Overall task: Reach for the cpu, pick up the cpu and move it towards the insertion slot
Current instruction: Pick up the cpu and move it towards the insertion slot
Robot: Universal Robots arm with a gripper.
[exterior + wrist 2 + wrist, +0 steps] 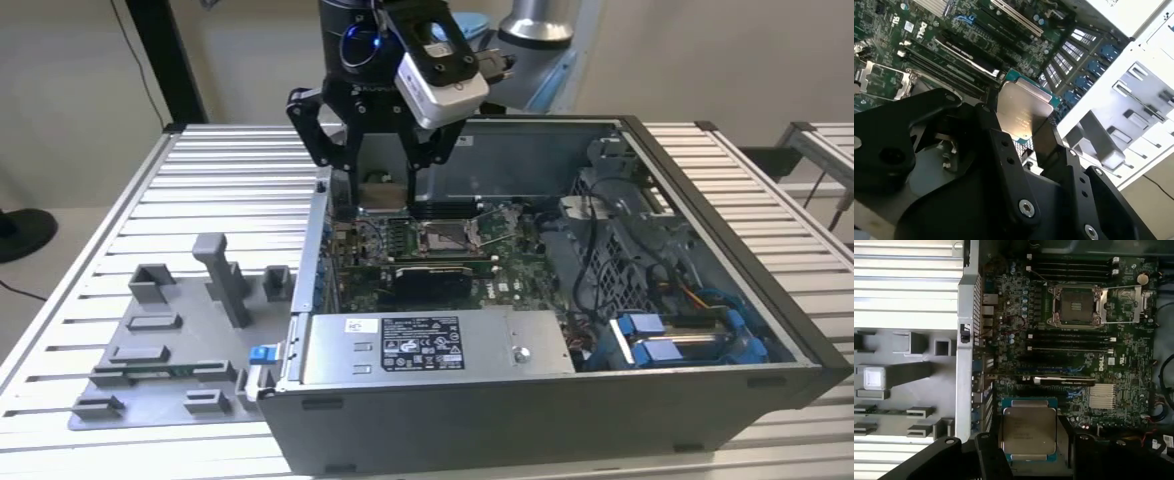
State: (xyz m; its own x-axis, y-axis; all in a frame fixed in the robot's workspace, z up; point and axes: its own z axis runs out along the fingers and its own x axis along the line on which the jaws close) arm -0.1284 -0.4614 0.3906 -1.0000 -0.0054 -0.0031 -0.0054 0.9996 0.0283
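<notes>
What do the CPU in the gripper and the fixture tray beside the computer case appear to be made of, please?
The square silvery-topped CPU, held in the black gripper, looks like brushed metal on a teal-green circuit-board base: its top gives a dull sheen and a green rim shows around it. The grey fixture tray looks like matte moulded or printed plastic, uniformly grey with no glare, though that is less certain.

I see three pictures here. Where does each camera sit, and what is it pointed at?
Exterior view: off the arm, looking down on the open computer case; the arm and gripper show.
First wrist view: on the arm, facing straight down at the motherboard; black jaws hold the cpu.
Second wrist view: on the arm, looking slantwise past the jaws at the cpu.
Both wrist views share the cpu, motherboard and CPU socket.
</notes>
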